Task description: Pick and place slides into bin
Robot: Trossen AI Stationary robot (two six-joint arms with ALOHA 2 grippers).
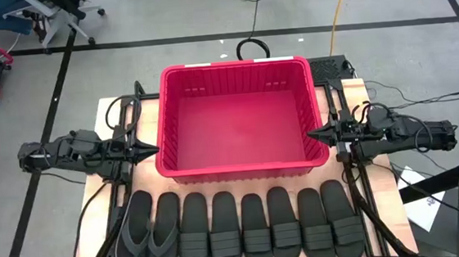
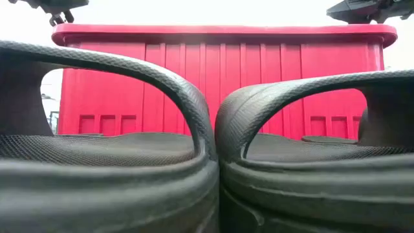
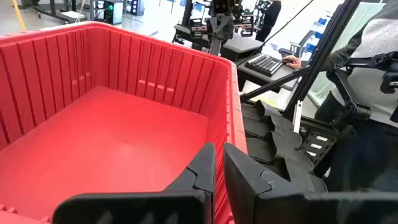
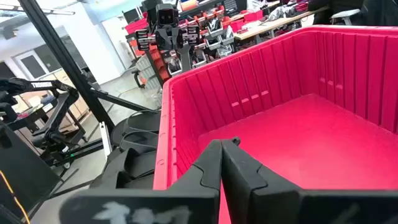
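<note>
The red bin (image 1: 237,120) stands in the middle of the table, and its inside shows bare in both wrist views. Eight black slides lie soles down in a row along the near edge. Two with thong straps (image 1: 149,235) are at the left, and six with wide bands (image 1: 270,228) are to their right. My left gripper (image 1: 152,148) is shut and empty, level, at the bin's near left corner (image 3: 219,149). My right gripper (image 1: 312,134) is shut and empty at the bin's near right corner (image 4: 225,144). Both hover above the rim height (image 2: 220,31).
Two band slides (image 2: 103,162) (image 2: 317,162) fill the low view right in front of the bin's near wall (image 2: 220,77). Black frame rails and cables run along both table sides (image 1: 119,186) (image 1: 356,176). A person sits at a desk beyond the table (image 3: 373,37).
</note>
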